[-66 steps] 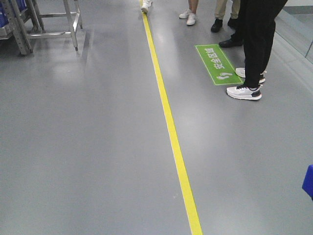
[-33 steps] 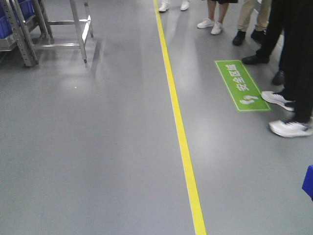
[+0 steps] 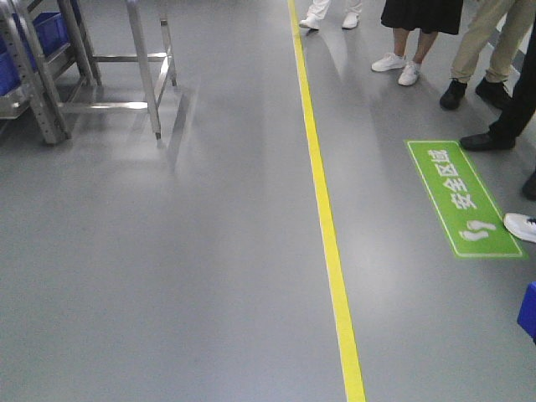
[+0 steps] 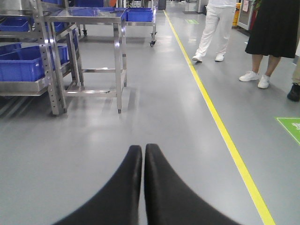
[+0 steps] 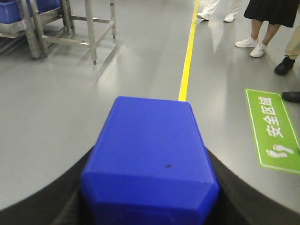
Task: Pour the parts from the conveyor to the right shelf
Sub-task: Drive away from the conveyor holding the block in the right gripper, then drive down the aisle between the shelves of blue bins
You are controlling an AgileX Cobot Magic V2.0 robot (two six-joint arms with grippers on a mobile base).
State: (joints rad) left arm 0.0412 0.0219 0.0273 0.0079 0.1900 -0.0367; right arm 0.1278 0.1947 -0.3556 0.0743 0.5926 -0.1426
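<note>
Two tools, two different states. My left tool (image 4: 142,149) is clenched on nothing: its black fingers (image 4: 119,192) press flat against each other, pointing out over the grey floor (image 4: 178,117). My right tool (image 5: 150,206) is grasping the blue block (image 5: 150,150), which fills the low centre of that wrist view. Dark fingers (image 5: 42,208) hug the block at 8 and 4 o'clock. Its upper face is smooth, with bevelled corners and one tiny dark speck.

From the front camera the shelf (image 3: 29,84) sits at 10 o'clock, a steel rack holding blue bins (image 3: 48,32), well apart from the block across open floor. A bare steel stand (image 3: 149,67) is just beside it, toward 11 o'clock. A yellow line (image 3: 328,226) runs from 12 down to 6 o'clock, and a green sign (image 3: 462,197) lies on the floor at 3 o'clock. Several bystanders (image 3: 421,17) stand between 12 and 2 o'clock, cut off above the legs. A blue sliver shows at the right edge near 4 o'clock; it is the block in my right tool.
</note>
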